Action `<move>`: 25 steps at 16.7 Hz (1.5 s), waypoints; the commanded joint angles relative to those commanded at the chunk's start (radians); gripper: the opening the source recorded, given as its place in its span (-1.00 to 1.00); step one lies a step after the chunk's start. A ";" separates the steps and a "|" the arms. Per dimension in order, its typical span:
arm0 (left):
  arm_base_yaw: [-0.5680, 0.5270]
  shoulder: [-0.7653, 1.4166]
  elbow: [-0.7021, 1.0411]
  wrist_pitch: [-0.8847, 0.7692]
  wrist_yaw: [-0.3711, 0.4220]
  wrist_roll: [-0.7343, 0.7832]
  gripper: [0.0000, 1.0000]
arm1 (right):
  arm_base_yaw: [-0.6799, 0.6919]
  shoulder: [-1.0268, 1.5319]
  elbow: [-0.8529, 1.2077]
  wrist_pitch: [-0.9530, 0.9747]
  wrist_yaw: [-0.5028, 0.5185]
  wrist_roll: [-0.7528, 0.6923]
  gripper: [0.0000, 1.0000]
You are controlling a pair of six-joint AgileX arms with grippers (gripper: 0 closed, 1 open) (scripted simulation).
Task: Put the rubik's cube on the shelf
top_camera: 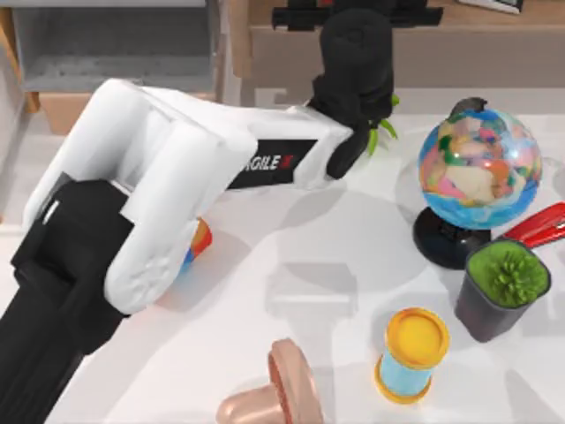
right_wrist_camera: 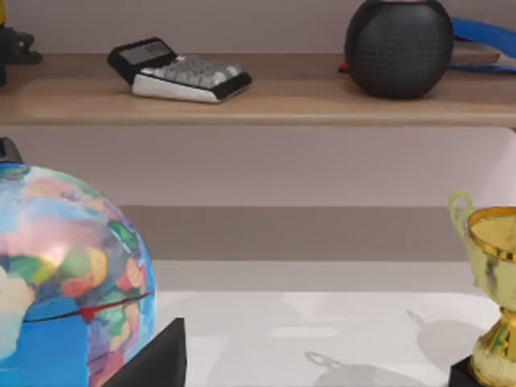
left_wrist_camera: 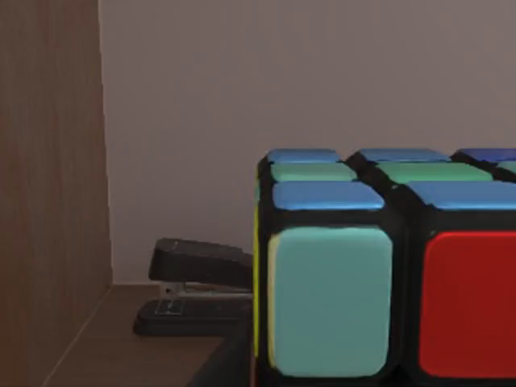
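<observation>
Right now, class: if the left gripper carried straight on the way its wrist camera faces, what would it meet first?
Probably the black stapler on the shelf, then the wall behind; the rubik's cube sits close in front, depth unclear.

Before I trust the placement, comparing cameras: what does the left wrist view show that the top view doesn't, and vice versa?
Left wrist view: the square-tiled rubik's cube, close up, with blue, green and red tiles. Top view: my left gripper reaching to the long light-wood shelf, the multicoloured globe, the green potted plant. Both: that shelf, though only the left wrist view shows the flat black stapler on it.
</observation>
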 joint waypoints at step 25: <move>0.058 -0.291 -0.368 0.186 0.369 0.250 1.00 | 0.000 0.000 0.000 0.000 0.000 0.000 1.00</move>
